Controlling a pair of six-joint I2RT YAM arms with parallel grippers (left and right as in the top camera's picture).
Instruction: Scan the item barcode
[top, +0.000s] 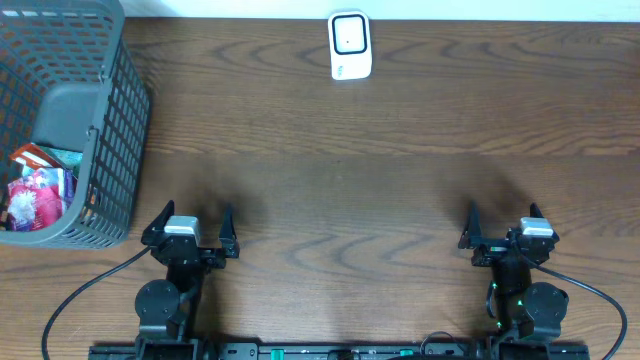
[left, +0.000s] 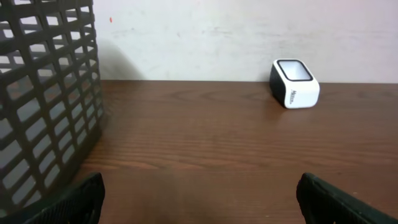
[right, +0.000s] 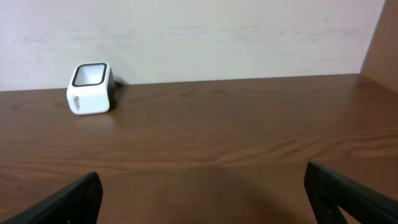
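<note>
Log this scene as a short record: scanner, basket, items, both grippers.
scanner: white, at the far edge of the table, centre
basket: grey mesh, far left
items: colourful packets inside the basket
left gripper: open, empty, beside the basket
right gripper: open, empty, near edge on the right

A robot lab bench, set up as a mock shop checkout, is suggested. A wood-grain table (top: 340, 170) is placed against a plain white wall (left: 205, 31), with no other furnishing seen. A left arm (top: 170, 295) and a right arm (top: 527, 305), with trailing cables, are seen at the near edge. A white barcode scanner (top: 350, 45) is stood at the far edge, and a grey plastic basket (top: 118, 130) of bright packets (top: 38, 192) is kept at the far left corner.
</note>
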